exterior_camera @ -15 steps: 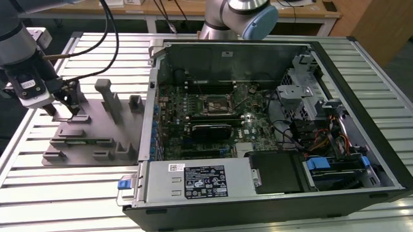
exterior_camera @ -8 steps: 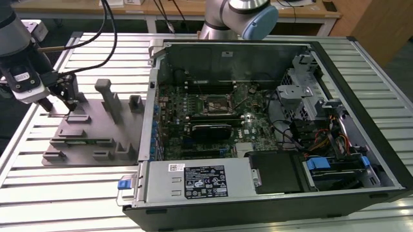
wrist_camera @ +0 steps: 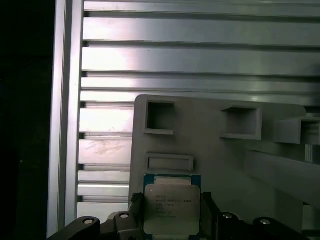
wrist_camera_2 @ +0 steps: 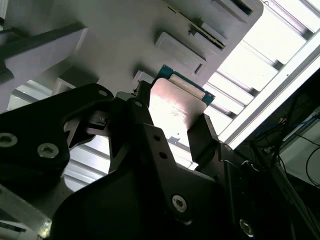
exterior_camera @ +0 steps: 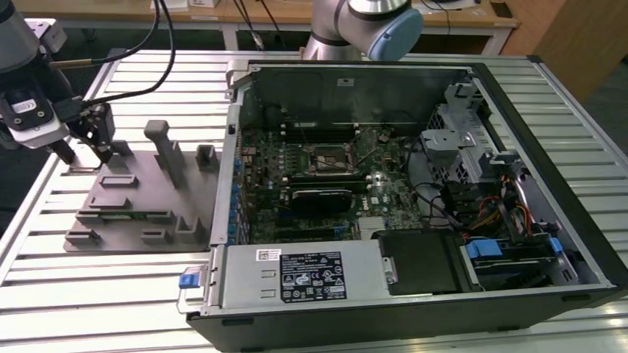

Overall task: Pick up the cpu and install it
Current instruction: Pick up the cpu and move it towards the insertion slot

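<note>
**Item: cpu** [wrist_camera: 171, 207]. Flat square chip with a silver-grey lid and a green board edge showing at one side. In both wrist views it is clamped by two opposite edges [wrist_camera_2: 175, 112].

**Holder: gripper** [wrist_camera: 171, 216]. Black fingers [wrist_camera_2: 134, 117] are set wide apart on the cpu, one on each side. In the exterior view the gripper [exterior_camera: 84, 156] hangs at that view's left, tips pointing down.

**Loc.:** over a corner of the grey fixture tray [exterior_camera: 137, 198], next to shallow rect. pockets [wrist_camera: 169, 162]. The chip is held clear of the tray.

**Surroundings:**
- The tray sits on a slatted alu. table [exterior_camera: 98, 294].
- The open computer case [exterior_camera: 549, 184] lies just beside the tray, on the exterior view's right.
- The motherboard socket [exterior_camera: 327, 159] is inside the case, well apart from the cpu.
- The PSU [exterior_camera: 294, 276] sits at the case's near edge.
</note>
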